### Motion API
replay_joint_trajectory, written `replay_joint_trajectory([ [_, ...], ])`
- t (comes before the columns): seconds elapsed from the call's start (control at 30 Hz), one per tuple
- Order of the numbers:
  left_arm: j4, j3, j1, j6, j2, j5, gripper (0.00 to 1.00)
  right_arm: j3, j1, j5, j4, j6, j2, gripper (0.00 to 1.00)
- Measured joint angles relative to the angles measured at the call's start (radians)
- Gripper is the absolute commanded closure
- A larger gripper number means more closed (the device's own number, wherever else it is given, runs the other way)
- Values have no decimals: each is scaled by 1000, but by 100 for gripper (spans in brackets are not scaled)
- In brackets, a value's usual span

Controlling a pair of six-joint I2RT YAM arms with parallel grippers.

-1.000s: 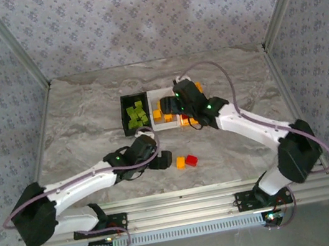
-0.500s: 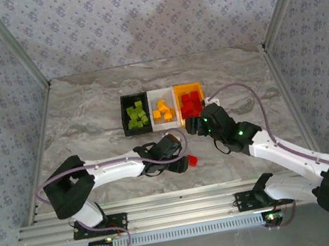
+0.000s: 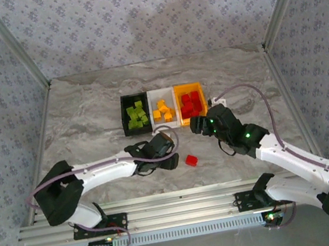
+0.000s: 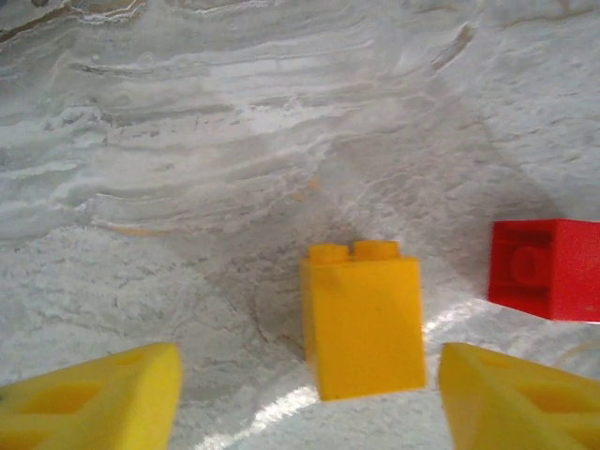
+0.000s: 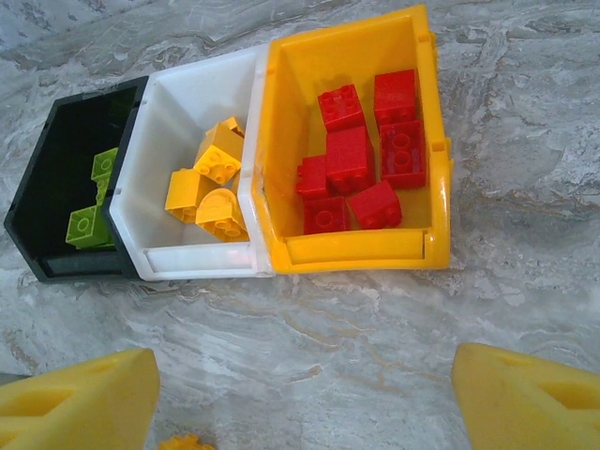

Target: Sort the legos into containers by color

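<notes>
A grey marbled desk [image 3: 86, 111] was seen. At centre frame, a black bin [image 3: 124, 114], a white bin [image 3: 160, 92] and an orange-yellow bin [image 3: 187, 86] were set side by side in a row. Below them lay a red brick [image 3: 191, 160] and, just left of it, an orange brick [image 4: 363, 319].

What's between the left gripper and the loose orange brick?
Nothing visible. The orange brick stands free between the left gripper's open fingers, and the red brick lies off to its side.

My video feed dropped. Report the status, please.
Left end effector open, facing orange lego. Right end effector open, empty. Red lego loose beside. Nothing blocking.
</notes>
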State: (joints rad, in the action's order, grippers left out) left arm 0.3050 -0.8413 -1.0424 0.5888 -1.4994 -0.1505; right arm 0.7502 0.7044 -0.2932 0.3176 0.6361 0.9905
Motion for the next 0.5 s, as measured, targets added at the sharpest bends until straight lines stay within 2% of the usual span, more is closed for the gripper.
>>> replay_joint_trajectory([
  [0.13,7,-28,-31,-3,2,0,20,0,0,0,1,0,-7,16],
  [0.2,5,-52,-33,-7,-22,-2,23,0,0,0,1,1,-11,16],
  [0.5,-5,-79,2,-36,-177,-19,58,-19,0,-8,18,5,-70,16],
])
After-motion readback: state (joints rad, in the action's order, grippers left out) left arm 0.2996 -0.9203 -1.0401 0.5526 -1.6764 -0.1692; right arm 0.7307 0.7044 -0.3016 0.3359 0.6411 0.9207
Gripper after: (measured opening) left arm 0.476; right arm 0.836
